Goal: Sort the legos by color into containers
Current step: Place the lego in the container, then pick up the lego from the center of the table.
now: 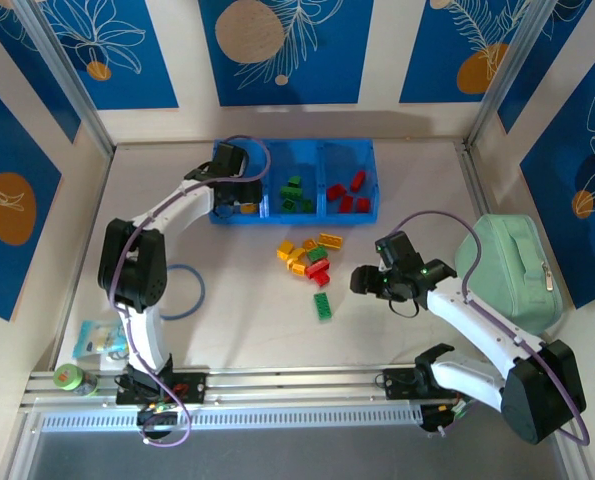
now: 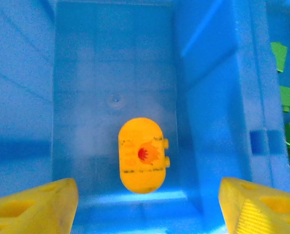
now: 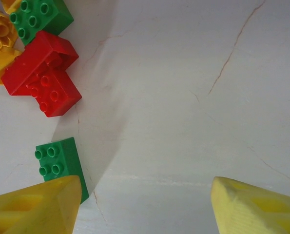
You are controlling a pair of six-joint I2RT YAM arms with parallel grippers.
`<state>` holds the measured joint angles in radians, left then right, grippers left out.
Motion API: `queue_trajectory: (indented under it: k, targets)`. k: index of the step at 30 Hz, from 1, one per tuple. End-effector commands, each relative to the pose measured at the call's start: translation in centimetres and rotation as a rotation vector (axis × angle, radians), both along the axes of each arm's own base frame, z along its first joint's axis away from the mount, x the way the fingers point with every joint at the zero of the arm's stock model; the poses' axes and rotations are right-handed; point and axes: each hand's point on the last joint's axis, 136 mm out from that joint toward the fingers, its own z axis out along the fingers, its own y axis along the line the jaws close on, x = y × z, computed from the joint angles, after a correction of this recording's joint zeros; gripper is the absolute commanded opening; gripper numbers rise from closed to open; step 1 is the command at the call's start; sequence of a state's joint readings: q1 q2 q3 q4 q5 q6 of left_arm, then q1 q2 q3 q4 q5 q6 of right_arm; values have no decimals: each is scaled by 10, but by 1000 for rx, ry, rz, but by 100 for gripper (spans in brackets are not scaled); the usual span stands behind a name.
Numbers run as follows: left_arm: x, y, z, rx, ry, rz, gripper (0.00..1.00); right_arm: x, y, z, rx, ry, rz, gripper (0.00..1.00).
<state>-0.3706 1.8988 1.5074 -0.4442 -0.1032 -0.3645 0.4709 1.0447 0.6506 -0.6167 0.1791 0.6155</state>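
Blue ring lies left on the desk. Left end effector is spread over the tray's left compartment, one yellow lego loose on its floor, still showing from above beside the gripper. Middle compartment has green legos, right about four red legos. Mixed pile mid-desk, one green brick just beside the spread right end effector; mint case far right.

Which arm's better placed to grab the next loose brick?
Right. The right hand is open beside the green brick near the pile; the left hand is open over a yellow brick in the tray.
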Motion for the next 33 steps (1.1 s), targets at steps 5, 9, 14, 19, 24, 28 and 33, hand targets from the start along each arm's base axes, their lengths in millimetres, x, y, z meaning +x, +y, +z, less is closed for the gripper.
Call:
queue_trajectory:
  k: [5,9,14,19,24,28,33]
  targets:
    - [-46,1,57,-124,-112,-17,76,20,39,33,-15,-94,177,74]
    - [-75,9,71,-166,-154,-2,76,32,68,43,-47,-118,289,74]
    - [-115,17,81,-197,-192,-2,76,52,110,45,-108,-87,424,74]
    - [-153,22,74,-169,-185,-22,77,72,150,36,-141,-8,529,77]
    - [-188,30,58,-130,-153,-41,77,93,177,19,-222,37,602,81]
    - [-213,38,41,-100,-125,-38,77,106,193,4,-268,53,641,81]
    - [-231,39,21,-165,-109,-33,77,119,202,-15,-326,83,696,79]
